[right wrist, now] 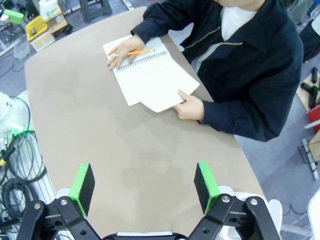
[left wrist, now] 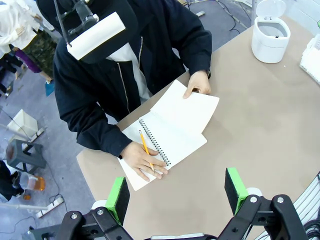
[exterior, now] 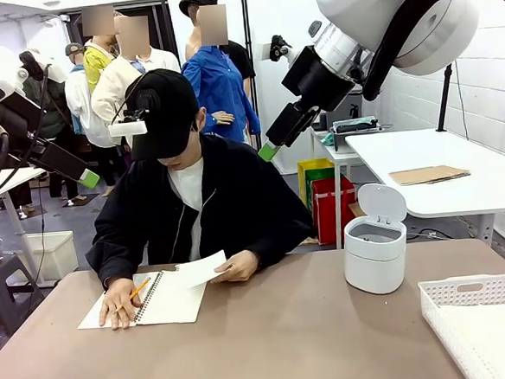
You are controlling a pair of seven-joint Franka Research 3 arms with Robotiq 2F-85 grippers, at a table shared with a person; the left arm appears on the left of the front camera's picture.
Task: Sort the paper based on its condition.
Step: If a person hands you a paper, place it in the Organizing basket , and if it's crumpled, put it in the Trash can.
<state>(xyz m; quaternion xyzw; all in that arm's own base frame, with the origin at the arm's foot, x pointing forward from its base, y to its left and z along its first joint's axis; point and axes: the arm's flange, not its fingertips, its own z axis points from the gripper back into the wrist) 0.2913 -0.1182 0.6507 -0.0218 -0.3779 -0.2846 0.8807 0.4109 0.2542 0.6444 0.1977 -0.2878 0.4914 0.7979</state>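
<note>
Brown table, person in a dark jacket seated at the far side. Both my claws hang high above it, left gripper and right gripper spread wide with nothing between the pads. White basket at my near right corner, lidded white bin beyond it. Open spiral notebook lies in front of the person. The paper: one plain white sheet, smooth, no creases I can make out, overlapping the notebook's page, its far edge pinched by one hand. Other hand presses the notebook, holding a pencil. Those hands block the sheet.
</note>
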